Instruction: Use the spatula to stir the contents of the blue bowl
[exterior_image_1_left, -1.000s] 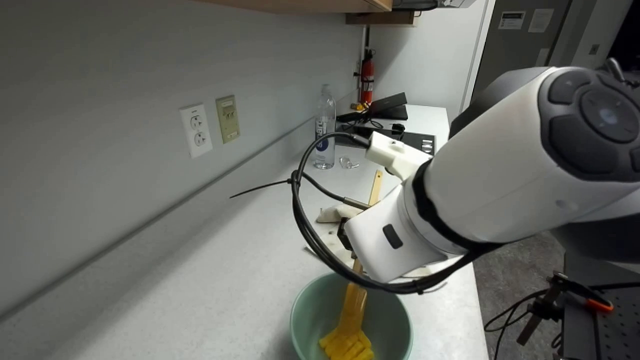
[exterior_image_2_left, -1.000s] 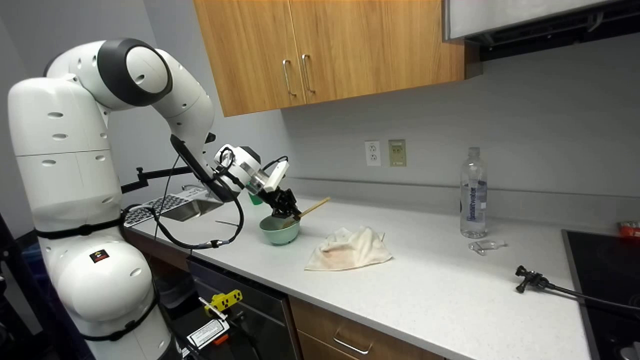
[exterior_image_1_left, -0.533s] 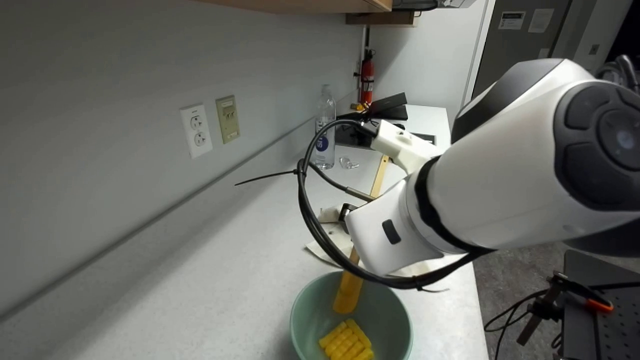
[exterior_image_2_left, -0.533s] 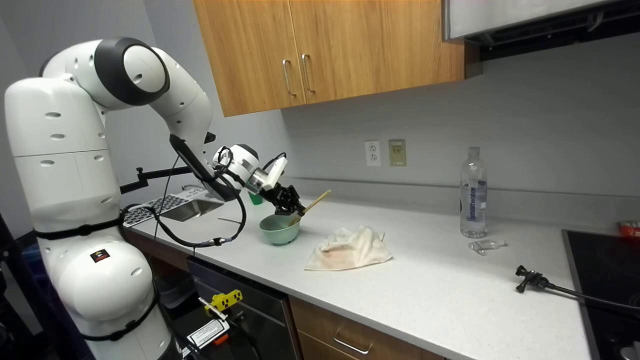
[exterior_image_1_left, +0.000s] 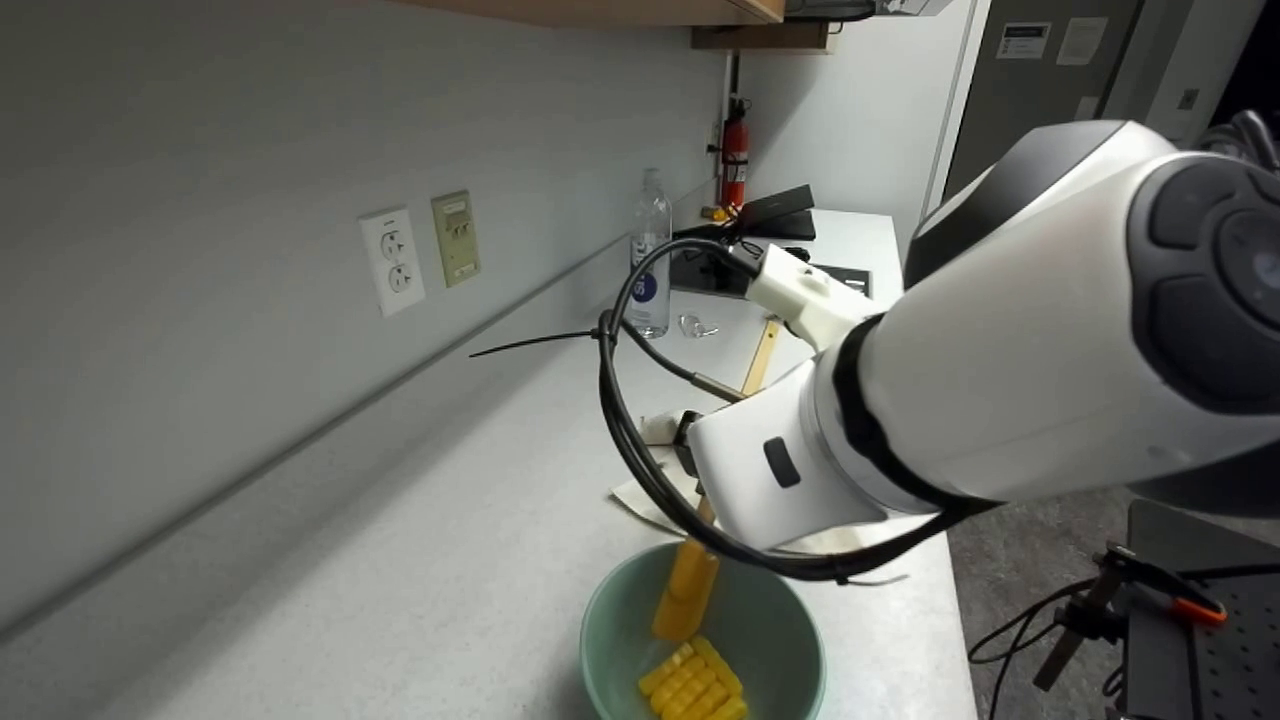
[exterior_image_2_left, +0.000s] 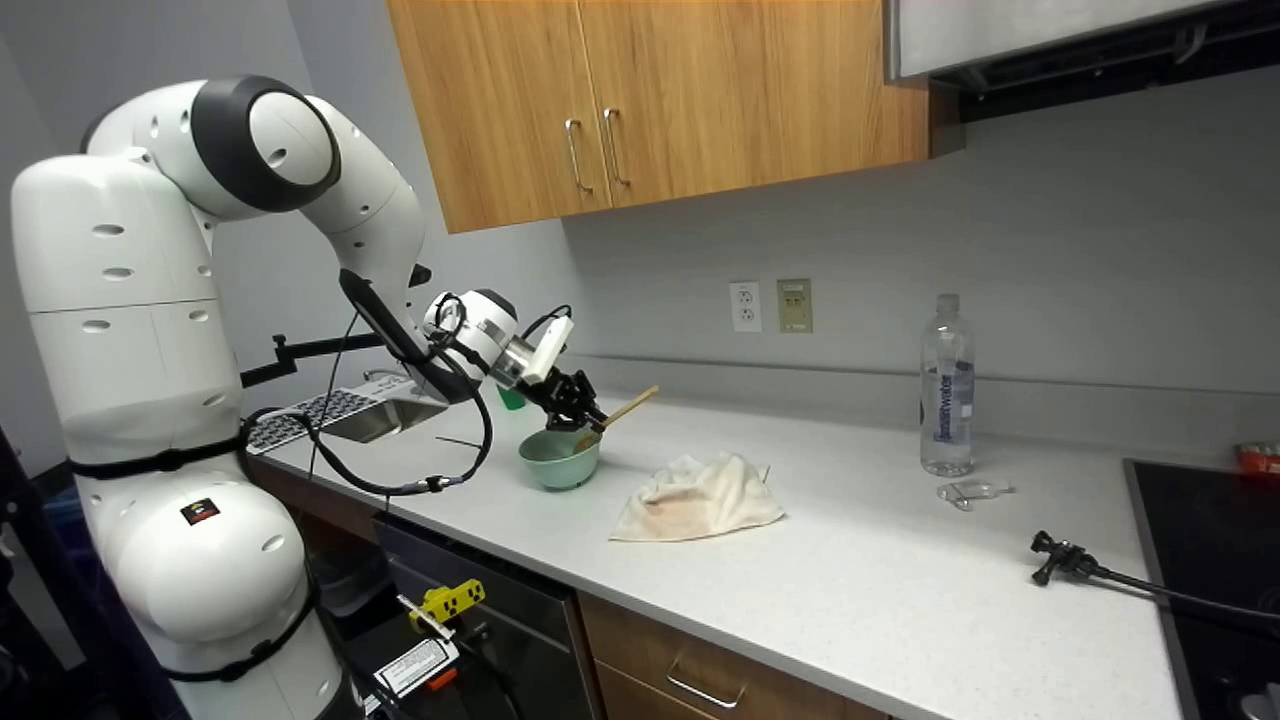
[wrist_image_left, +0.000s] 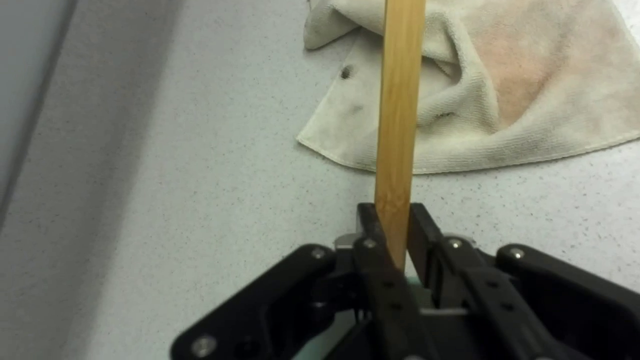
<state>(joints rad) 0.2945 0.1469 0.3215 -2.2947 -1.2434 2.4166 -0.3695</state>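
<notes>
Your gripper (wrist_image_left: 392, 220) pinches one spatula (wrist_image_left: 401, 110) by its handle, a finger against each side. The spatula's long axis slants: the blade (exterior_image_1_left: 685, 600) points down inside one green bowl (exterior_image_1_left: 775, 640), just beside yellow pieces (exterior_image_1_left: 697, 685) too packed to count, and the handle slopes up past the rim. You have more counter (exterior_image_1_left: 400, 600) between bowl and wall (exterior_image_1_left: 250, 150) than toward the front edge; one cloth (exterior_image_2_left: 700, 505) lies near, one bottle (exterior_image_2_left: 947, 400) stands well apart.
</notes>
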